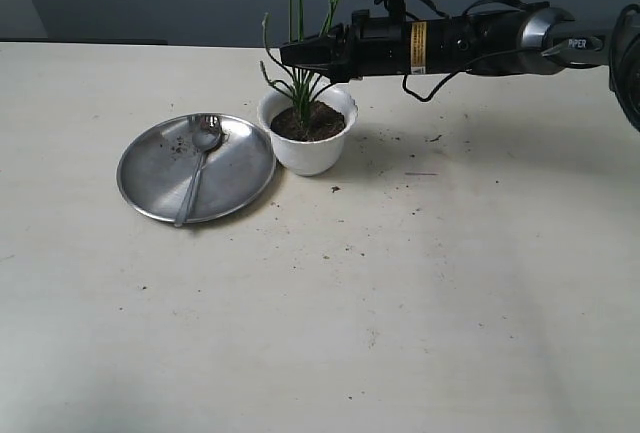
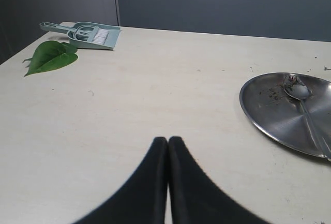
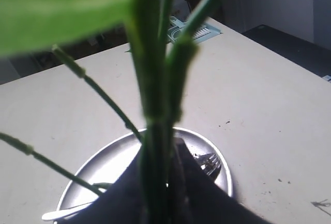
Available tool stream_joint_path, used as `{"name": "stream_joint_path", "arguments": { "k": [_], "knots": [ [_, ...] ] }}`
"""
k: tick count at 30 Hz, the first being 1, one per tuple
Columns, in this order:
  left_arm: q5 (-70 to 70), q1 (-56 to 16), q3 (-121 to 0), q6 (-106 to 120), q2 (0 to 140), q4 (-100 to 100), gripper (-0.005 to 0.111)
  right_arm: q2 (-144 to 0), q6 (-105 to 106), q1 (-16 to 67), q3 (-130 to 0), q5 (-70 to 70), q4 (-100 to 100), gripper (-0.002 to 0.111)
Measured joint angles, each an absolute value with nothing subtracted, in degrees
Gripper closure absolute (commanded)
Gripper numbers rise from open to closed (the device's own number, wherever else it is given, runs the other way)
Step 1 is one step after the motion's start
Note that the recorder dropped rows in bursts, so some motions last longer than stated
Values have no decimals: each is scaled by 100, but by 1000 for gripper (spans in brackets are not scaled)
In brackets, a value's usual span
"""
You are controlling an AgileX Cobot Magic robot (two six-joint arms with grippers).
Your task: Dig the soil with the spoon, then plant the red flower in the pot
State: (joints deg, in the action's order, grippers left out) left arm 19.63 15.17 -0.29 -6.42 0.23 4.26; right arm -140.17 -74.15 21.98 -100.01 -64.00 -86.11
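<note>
Soil (image 1: pixel 312 126) fills the pot (image 1: pixel 308 156), upper centre; right gripper (image 1: pixel 288 54) pinches the red flower (image 1: pixel 297 13) standing there. Spoon (image 1: pixel 198 163) lies on plate (image 1: pixel 150 168); left gripper (image 2: pixel 168 142) pressed together; broad table (image 1: pixel 400 303) below.

Soft even light, faint shadows, blurred foreground

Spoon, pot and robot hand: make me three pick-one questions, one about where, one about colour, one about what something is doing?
1. Where is the spoon? A on the steel plate B in a drawer C on the floor
2. What colour is the pot? A red B white C blue
3. What is the right gripper doing? A hanging open B shut on the flower stems C holding the spoon
Answers: A, it lies on the plate; B, its rim is white; B, jaws pinch the stems above the pot.
</note>
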Motion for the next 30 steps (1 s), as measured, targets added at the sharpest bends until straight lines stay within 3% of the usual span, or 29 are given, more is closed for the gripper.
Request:
{"name": "stream_joint_path", "arguments": {
  "k": [30],
  "knots": [
    [1963, 1517, -29, -642, 23, 426, 106, -14130, -7692, 2176, -10023, -6324, -8577, 109]
  ]
}}
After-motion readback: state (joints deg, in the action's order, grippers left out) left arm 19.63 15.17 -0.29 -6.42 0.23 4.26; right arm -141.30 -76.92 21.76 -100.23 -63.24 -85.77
